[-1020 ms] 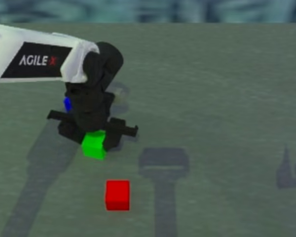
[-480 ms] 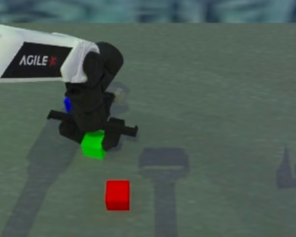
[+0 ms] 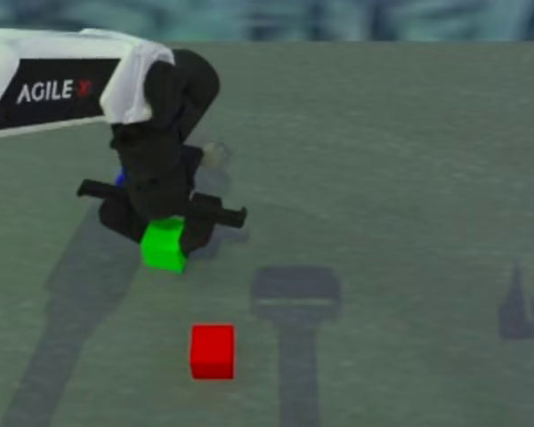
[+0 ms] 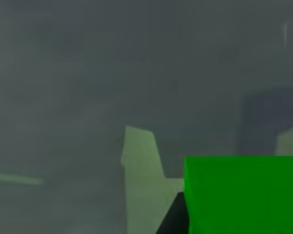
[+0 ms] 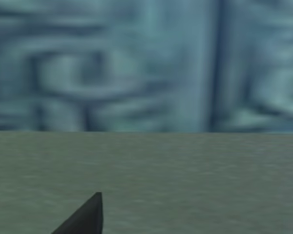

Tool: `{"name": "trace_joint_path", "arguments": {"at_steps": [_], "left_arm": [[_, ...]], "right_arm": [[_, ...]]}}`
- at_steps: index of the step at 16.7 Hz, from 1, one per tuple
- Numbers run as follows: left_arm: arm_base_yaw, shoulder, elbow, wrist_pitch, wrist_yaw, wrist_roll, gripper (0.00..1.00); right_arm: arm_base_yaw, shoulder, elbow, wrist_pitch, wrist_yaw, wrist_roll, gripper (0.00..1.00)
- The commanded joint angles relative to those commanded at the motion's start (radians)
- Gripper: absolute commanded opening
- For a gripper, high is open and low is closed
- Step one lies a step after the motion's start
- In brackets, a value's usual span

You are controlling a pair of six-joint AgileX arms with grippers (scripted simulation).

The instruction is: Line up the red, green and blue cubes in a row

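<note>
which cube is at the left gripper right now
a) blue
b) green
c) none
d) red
b: in the top view the green cube sits right at the left gripper, and it fills the lower right corner of the left wrist view, while the red cube lies apart on the table.

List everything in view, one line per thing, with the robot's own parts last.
green cube: one, bright green, held in the left gripper over the table's left half.
red cube: one, bright red, alone on the table nearer the front edge, apart from the others.
blue cube: one, deep blue, only a sliver showing behind the left arm.
table: one, grey-green.
left gripper: one, black, shut on the green cube.
right gripper: only a dark fingertip shows in the right wrist view.
</note>
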Motion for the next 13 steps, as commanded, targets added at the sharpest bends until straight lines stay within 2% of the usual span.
{"name": "trace_joint_path", "arguments": {"at_steps": [4,9,13], "left_arm": [[0.010,-0.055,0.067,-0.116,0.000,0.000,0.00],[0.003,-0.054,0.067,-0.117,0.000,-0.001,0.00],[-0.075,-0.052,0.080,-0.133,-0.001,-0.111,0.00]], "right_arm": [[0.000,0.000,0.000,0.000,0.000,0.000,1.00],[0.000,0.000,0.000,0.000,0.000,0.000,1.00],[0.000,0.000,0.000,0.000,0.000,0.000,1.00]]}}
